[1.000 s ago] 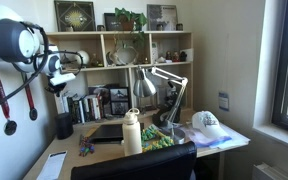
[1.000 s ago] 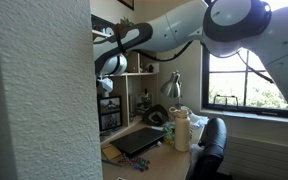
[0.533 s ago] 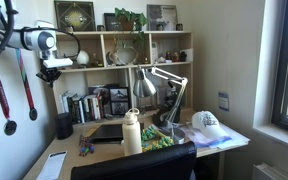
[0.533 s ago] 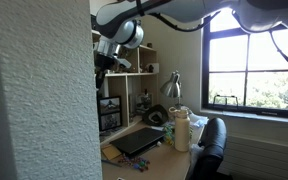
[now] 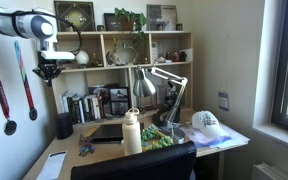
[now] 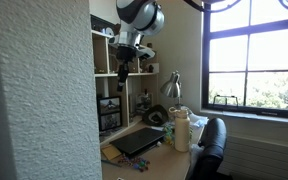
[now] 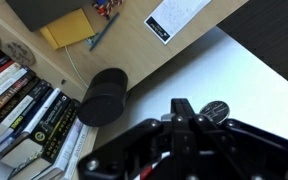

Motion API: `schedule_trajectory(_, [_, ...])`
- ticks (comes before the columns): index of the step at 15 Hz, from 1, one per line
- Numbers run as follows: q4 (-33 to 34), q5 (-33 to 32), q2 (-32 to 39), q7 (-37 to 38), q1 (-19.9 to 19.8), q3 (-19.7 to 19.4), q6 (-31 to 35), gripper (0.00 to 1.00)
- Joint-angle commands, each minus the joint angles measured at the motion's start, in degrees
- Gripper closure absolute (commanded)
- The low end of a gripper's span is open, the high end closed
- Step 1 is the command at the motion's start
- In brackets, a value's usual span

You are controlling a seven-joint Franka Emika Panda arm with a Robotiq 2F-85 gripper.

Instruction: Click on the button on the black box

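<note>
A flat black box point(image 5: 106, 132) lies on the desk below the shelves; it also shows in an exterior view point(image 6: 139, 141). I cannot make out a button on it. My gripper point(image 5: 47, 72) hangs high above the desk's end, next to the wall, pointing down, and shows in the exterior view point(image 6: 122, 72) too. In the wrist view its fingers point(image 7: 182, 108) are pressed together and hold nothing. The black box is partly in the wrist view.
Below the gripper stand a black cylinder point(image 7: 104, 97), a row of books point(image 7: 29, 120), a yellow envelope point(image 7: 67, 27) and a paper point(image 7: 177, 15). Medals point(image 5: 9, 127) hang on the wall. A white bottle point(image 5: 132, 132), desk lamp point(image 5: 162, 78) and chair back point(image 5: 134, 165) are near the box.
The arm has swung upward. The gripper has turned to point down near the wall.
</note>
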Motion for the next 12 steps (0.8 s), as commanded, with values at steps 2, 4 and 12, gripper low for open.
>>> schedule_trajectory(2, [-6.12,-0.12,-5.19,-3.59,1.21,-1.73,1.29,1.00])
schedule_trajectory(4, [-6.73,-0.02,-5.39,-3.91,1.81,-1.73,1.37,0.72])
schedule_trajectory(12, [-8.10,-0.75,-5.31,-3.91,4.02,-1.19,2.58,0.14])
